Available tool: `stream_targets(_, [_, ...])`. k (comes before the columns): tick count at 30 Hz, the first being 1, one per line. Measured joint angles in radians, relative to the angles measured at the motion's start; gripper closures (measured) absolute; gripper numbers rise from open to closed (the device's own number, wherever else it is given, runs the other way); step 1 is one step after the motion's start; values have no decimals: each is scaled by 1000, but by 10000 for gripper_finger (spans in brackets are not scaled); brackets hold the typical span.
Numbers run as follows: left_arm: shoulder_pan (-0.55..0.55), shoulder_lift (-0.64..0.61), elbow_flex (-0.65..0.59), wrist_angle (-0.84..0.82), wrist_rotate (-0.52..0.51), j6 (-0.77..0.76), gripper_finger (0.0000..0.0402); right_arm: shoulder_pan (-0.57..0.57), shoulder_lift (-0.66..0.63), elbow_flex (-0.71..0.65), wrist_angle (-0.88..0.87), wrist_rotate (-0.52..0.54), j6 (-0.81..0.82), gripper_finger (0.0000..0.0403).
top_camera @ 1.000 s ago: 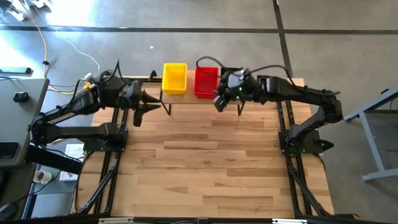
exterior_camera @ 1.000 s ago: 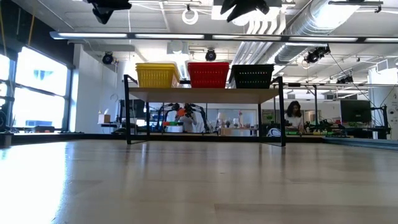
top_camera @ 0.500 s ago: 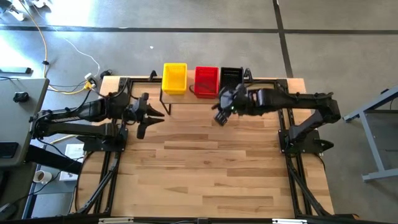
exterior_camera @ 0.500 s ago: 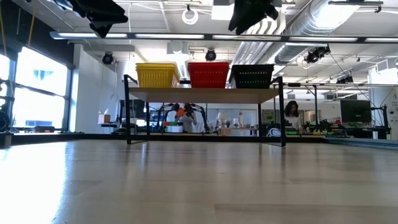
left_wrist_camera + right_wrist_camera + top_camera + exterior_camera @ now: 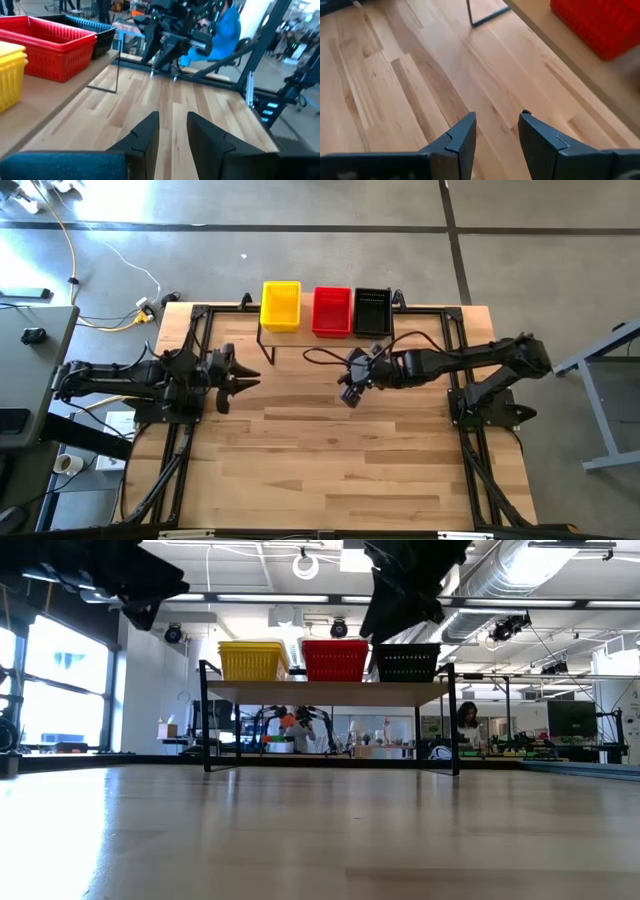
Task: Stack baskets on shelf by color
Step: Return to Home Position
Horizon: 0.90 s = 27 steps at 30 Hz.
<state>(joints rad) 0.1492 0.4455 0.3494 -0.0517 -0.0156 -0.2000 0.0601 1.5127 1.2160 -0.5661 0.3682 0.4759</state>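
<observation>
Baskets (image 5: 332,311) are set in yellow, red and black stacks on the shelf (image 5: 330,692). Left gripper (image 5: 173,116) and right gripper (image 5: 497,116), empty and seemingly narrowly parted, should be drawn back clear of it.

Grey concrete floor (image 5: 330,250) crossed by dark seams surrounds the light wooden table (image 5: 330,465), tall bright windows (image 5: 70,690) fill the left wall, and round silver ducts (image 5: 520,575) run overhead at right.

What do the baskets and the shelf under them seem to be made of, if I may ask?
The baskets look like moulded plastic, matte: solid colours, fine perforated mesh walls. The shelf top looks like light wood, from its pale edge; its legs seem thin black metal.
</observation>
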Motion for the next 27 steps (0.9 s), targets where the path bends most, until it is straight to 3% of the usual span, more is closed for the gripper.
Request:
stream_targets(11, [-22,-170,-178,97,0,-72,312,-1,-160,-123,38,17,44,270])
stream_targets(20, [-21,-227,-299,191,-11,-87,312,-1,-466,-411,286,67,129,270])
stream_targets(27, [-15,-224,-339,239,-58,-129,312,0,-707,-627,456,98,67,270])
